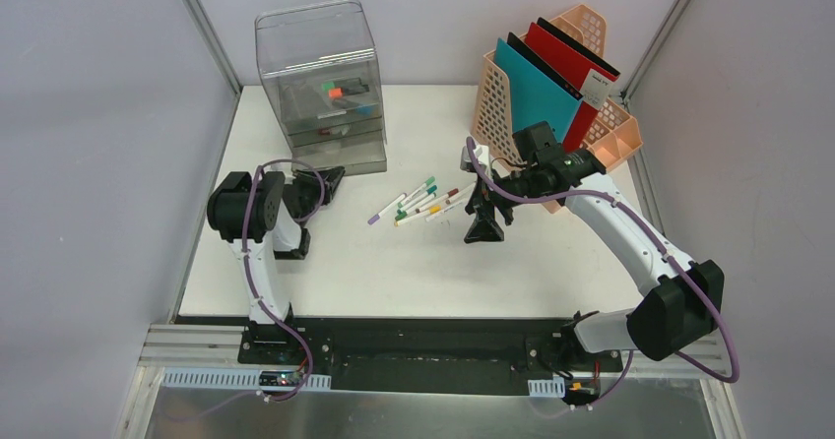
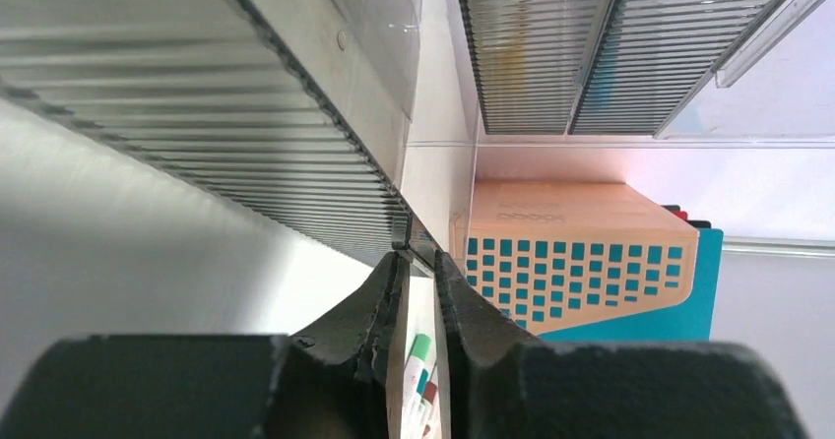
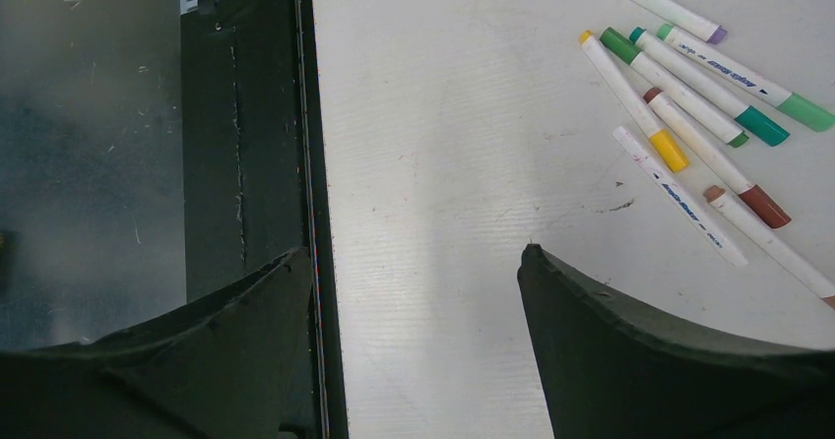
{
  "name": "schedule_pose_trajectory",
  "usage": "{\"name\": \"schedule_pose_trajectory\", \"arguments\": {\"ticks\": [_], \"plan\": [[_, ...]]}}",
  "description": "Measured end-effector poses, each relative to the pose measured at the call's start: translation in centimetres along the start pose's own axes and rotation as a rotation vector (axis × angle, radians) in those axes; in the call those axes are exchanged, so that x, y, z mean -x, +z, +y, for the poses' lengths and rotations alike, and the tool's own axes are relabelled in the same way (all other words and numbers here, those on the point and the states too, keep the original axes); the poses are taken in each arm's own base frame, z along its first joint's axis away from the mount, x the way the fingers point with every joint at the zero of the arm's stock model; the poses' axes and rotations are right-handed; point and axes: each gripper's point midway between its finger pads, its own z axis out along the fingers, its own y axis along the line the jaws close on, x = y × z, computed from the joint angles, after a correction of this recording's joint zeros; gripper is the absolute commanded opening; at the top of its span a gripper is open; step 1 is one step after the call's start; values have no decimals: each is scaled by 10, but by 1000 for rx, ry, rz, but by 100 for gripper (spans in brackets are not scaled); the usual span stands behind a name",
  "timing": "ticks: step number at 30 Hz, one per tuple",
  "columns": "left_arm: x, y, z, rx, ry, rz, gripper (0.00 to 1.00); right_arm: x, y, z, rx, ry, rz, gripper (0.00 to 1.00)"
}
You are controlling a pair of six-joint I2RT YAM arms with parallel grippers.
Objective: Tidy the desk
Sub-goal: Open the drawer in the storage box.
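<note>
The left gripper (image 1: 328, 180), jaws nearly together, sits at the clear drawer unit (image 1: 320, 85), perhaps nipping its lip. At the middle of the desk (image 1: 414, 272) the markers (image 1: 418, 203) lie fanned, long axes diagonal, just left of the wide-open right gripper (image 1: 484, 218), the nearer one.

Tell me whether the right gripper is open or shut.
Open: the right gripper shows both fingers wide apart above the desk, nothing between them.

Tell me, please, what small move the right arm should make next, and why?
Probably slide the right gripper sideways toward the loose markers and centre it over the nearest one. Its fingers stand open above bare desk, holding nothing, while the markers lie scattered just off to one side, not yet put away.
</note>
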Motion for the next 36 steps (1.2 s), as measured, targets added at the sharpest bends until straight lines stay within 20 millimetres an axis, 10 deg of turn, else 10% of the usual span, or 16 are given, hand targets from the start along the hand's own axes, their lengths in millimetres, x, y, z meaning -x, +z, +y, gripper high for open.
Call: {"name": "schedule_pose_trajectory", "arguments": {"ticks": [10,23,30,36], "plan": [[-25,-39,24,87,18,83,36,0,0,0,1,1,1,80],[-36,-87,-1,51,170,105,37,-1,0,0,-2,2,3,80],[-28,-113,-75,-84,384,76,54,-2,0,-1,-7,2,8,80],[-12,-162,-161,-242,660,-68,99,-2,-1,-1,-10,4,12,80]]}}
